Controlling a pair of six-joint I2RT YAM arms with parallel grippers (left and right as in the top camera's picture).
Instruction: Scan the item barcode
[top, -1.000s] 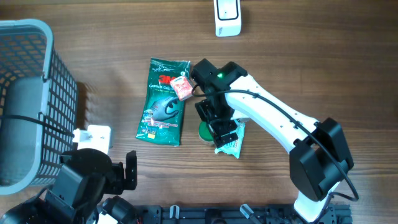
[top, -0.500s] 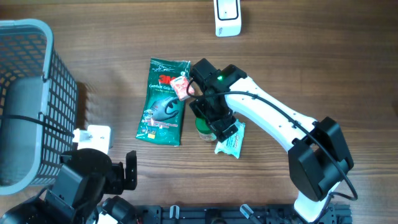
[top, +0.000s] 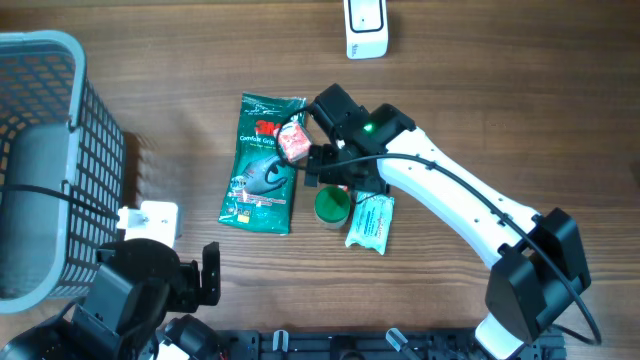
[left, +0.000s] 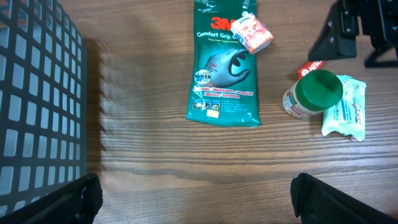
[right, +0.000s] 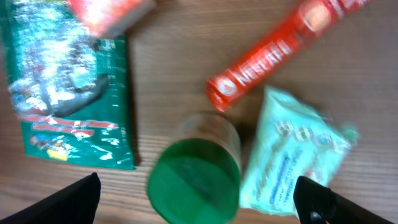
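Overhead view: the right arm reaches across the wooden table (top: 520, 100) to a cluster of goods near its middle, and the right gripper (right: 196, 186) hangs above them with both fingers spread wide and nothing between them. The right wrist view is blurred, but it shows the green-lidded jar (top: 332, 205) directly below the gripper, lid upward, lying between the two finger tips in the frame; no contact with either finger is visible. A mint wipes packet (top: 370, 222) lies against the jar on its right. A red stick sachet (right: 280, 50) lies on the table just beyond the jar, angled away from it. A green glove package (top: 265, 165) lies flat to the left of the jar and close to it, and a small red-and-white box (top: 291, 140) rests on its upper right corner. A white device (top: 366, 28) stands at the far edge of the table, well apart from the cluster. The left gripper (left: 196, 186) sits at the near left of the table beside a grey mesh basket (top: 50, 60), its fingers likewise released and spread over bare wood.
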